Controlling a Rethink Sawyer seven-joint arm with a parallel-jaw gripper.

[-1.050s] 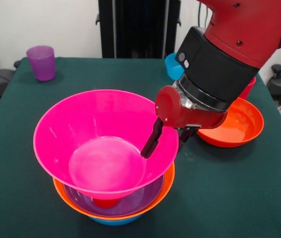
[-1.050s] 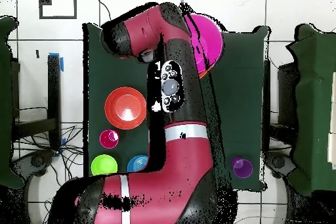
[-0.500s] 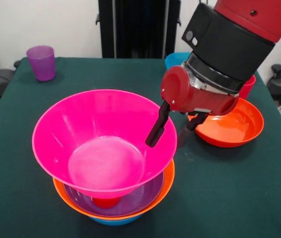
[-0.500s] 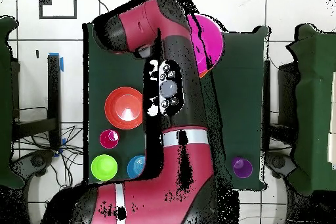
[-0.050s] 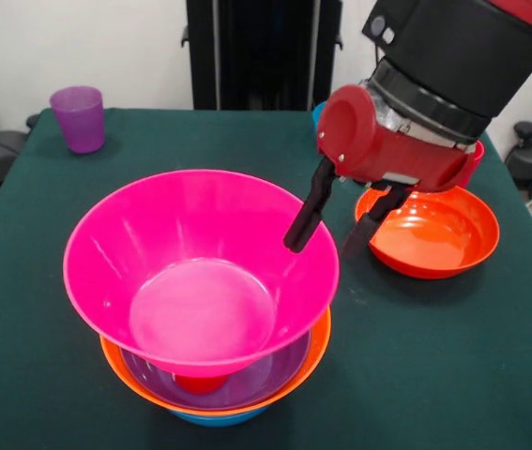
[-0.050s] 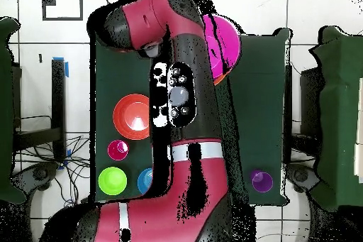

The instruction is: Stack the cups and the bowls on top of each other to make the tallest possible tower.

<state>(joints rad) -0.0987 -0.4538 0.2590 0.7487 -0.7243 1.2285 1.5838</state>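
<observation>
**Gripper spread above the pink bowl's rim**

The red and black arm [image 5: 453, 66] reaches down from the upper right of the front view, its wrist tilted. The gripper [image 5: 333, 227] hangs with its two dark fingers [image 5: 309, 208] spread apart and holding nothing; one finger sits over the far right rim of the pink bowl [image 5: 200, 267], the other outside it, towards the red-orange bowl [image 5: 434, 234].

The tower [image 5: 214, 375] stands at the near middle of the green table [image 5: 453, 366]: the pink bowl tops a red cup [image 5: 200, 382], inside purple, orange and blue bowls. The purple cup [image 5: 79, 118] stands alone at the far left corner.

Only the overhead view shows the green bowl [image 6: 112, 179] and the whole of a pink-red cup [image 6: 118, 150] beside it. There the arm covers most of the tower and the gripper. In the front view the arm hides all but slivers of a blue bowl [image 5: 317, 112] and the pink-red cup [image 5: 477, 155].
</observation>
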